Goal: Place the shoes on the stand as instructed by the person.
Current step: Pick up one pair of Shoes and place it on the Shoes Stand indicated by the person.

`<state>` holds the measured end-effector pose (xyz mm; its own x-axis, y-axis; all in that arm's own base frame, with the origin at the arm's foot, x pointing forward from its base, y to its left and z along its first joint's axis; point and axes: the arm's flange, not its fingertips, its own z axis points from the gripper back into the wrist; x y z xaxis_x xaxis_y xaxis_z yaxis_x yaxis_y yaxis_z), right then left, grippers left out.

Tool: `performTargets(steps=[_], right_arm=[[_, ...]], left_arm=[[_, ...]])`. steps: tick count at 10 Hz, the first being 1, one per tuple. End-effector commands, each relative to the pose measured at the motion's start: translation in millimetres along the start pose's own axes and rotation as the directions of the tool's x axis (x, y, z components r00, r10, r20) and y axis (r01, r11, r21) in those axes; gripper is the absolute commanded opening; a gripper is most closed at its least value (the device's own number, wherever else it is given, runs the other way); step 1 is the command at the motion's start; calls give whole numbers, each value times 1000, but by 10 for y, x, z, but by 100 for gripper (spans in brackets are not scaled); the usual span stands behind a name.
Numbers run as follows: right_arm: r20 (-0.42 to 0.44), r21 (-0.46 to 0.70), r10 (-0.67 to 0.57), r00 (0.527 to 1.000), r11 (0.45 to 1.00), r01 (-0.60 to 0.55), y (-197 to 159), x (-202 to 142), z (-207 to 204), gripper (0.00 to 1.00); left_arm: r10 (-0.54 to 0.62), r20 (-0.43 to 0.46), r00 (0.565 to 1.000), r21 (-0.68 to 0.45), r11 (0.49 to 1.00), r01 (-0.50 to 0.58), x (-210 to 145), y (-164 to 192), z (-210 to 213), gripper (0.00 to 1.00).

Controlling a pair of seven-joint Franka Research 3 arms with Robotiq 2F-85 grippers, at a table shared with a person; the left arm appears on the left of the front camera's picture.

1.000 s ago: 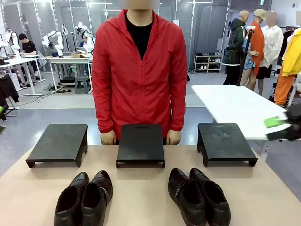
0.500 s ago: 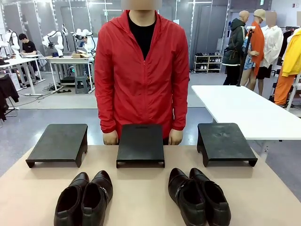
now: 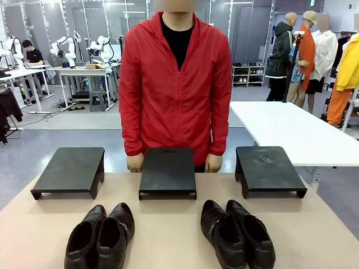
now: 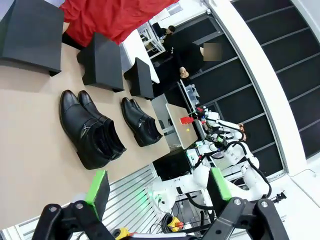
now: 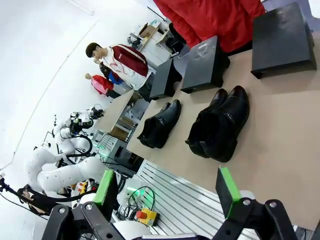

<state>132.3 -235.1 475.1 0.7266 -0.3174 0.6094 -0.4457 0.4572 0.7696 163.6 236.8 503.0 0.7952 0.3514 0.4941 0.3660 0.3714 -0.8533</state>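
Await the person's (image 3: 177, 84) signal before reaching. Take left tool (image 4: 158, 186) and right tool (image 5: 167, 186), both wide open and empty, toward left shoe pair (image 3: 101, 235) or right shoe pair (image 3: 238, 232) at lower frame, below the black stands (image 3: 168, 171). Grip at the heel collar.

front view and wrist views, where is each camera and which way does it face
front: fixed, robot's side, facing across two pairs of black shoes and three stands to the person, hands beside the middle stand
left wrist: raised off the table, looking down past the open left claw
right wrist: likewise, past the open right claw
shared: both wrist views catch shoes, stands, red jacket
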Motion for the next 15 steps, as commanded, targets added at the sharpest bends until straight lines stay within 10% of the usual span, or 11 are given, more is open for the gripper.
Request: performTargets(steps=[1, 15], right_arm=[[7, 17, -4, 1000, 1000, 4, 15, -30, 31, 100], [7, 17, -4, 1000, 1000, 4, 15, -30, 31, 100]], left_arm=[[-4, 8, 1000, -17, 1000, 4, -39, 13, 51, 100], [-4, 8, 1000, -17, 1000, 4, -39, 13, 51, 100]])
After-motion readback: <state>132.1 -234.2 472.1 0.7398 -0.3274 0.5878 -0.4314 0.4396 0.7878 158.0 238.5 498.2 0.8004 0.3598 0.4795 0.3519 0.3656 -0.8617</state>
